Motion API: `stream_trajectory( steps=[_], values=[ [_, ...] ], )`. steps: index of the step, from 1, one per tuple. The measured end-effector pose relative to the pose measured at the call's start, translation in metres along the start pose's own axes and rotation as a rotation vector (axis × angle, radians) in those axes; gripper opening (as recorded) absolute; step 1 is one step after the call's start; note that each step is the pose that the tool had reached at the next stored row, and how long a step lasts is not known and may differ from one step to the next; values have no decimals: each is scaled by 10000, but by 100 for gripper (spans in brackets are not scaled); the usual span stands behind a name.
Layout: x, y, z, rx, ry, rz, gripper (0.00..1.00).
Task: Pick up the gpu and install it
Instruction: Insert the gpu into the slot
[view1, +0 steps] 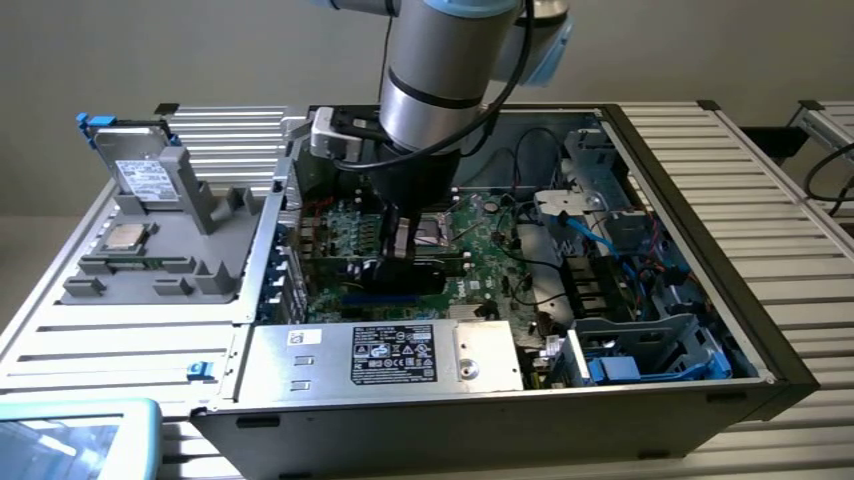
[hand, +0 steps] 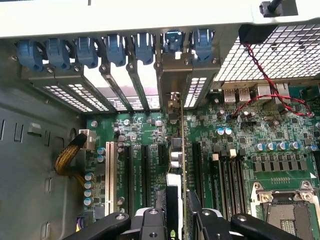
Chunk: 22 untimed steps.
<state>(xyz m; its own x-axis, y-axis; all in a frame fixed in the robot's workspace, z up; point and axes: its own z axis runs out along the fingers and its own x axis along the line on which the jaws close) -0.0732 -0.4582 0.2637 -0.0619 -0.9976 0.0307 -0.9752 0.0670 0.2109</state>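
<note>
Wrist view shows the gpu (hand: 176, 150) edge-on, standing upright on the motherboard (hand: 145, 125) in line with one of the long expansion slots. Its silver bracket (hand: 172, 75) sits at the rear slot opening of the case, under a row of blue latches (hand: 115, 47). Whether the card is fully pressed home cannot be told. The gripper (hand: 175, 212) pinches the gpu, with one black finger (hand: 150, 222) against each face of the card.

Beside the card on one side run more black slots and a white slot (hand: 108, 172), with a yellow cable (hand: 67, 155) beyond them. On the other side lie the memory slots (hand: 225, 170) and the CPU socket (hand: 285, 210). A red wire (hand: 265, 85) loops near the rear ports.

From the exterior view, the arm (view1: 441, 70) reaches straight down into the open case (view1: 747, 330), over the middle of the board. A silver power supply (view1: 387, 355) fills the near side of the case. A grey tray (view1: 147, 230) holding parts stands on the slatted table (view1: 761, 170) at the exterior view's left.
</note>
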Motion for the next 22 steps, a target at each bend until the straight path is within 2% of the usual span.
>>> stream_trajectory(
  steps=[2, 18, 21, 22],
  values=[
    [-2, 30, 8, -1, -2, 0, 28],
    [-7, 5, 21, -8, -3, 9, 28],
    [-10, 0, 22, -47, -3, 14, 28],
    [-11, -2, 21, -117, 4, 13, 28]
  ],
)
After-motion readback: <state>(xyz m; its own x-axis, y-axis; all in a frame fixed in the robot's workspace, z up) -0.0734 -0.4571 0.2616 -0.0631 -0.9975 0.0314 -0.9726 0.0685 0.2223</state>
